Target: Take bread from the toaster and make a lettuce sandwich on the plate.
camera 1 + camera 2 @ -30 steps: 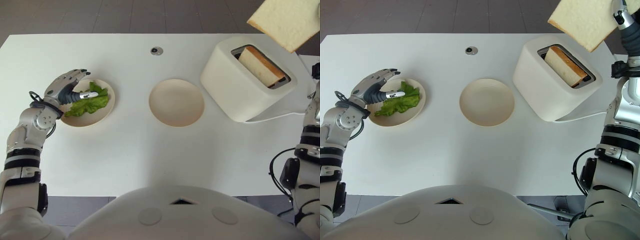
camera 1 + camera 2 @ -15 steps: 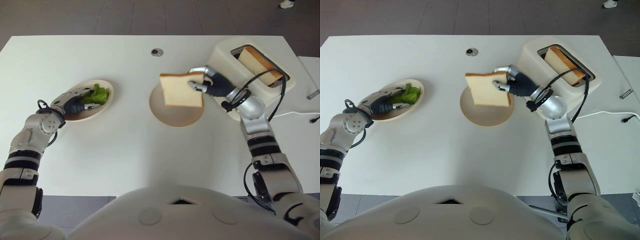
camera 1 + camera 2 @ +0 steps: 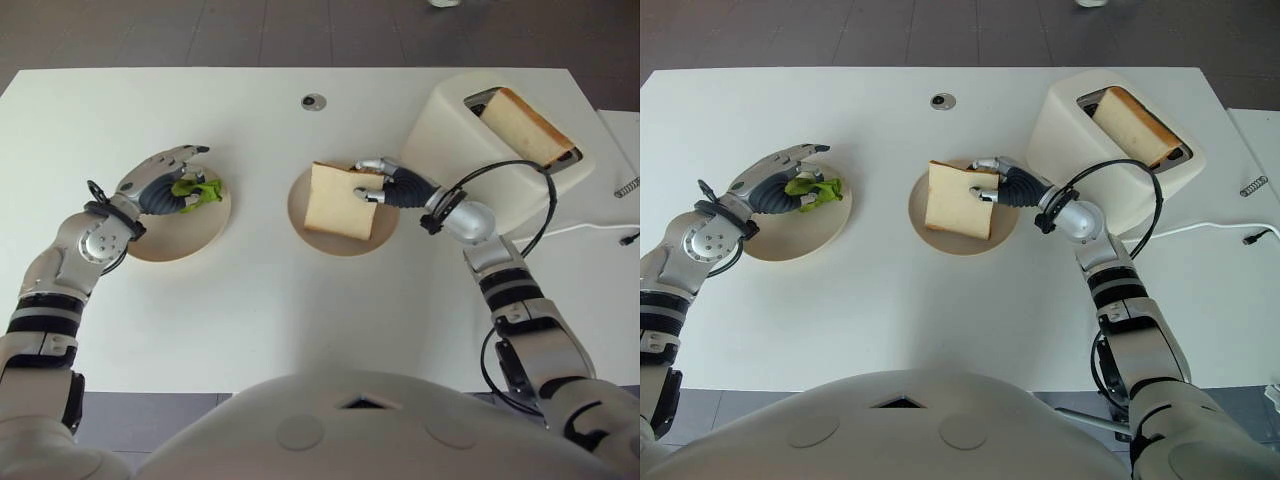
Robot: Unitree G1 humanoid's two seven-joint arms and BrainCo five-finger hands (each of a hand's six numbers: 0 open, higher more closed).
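1. Your left hand curls over the lettuce, so just its bunched right part shows.
2. The bread slice covers most of the middle plate.
3. Your right hand hides the slice's right edge where it grips.
4. The second slice has its lower part sunk inside the toaster.
5. The small round thing on the far side of the table is too small to identify.

A wide white table runs almost edge to edge, its top plain and matte under soft, even light. Up near its far edge sits a small round metal disc, set into the top. Beyond that edge, a dark grey tiled floor with thin joint lines. Off to the right, across a narrow dark gap, there's a second white surface, and on this side of the gap lies a small coiled spring.
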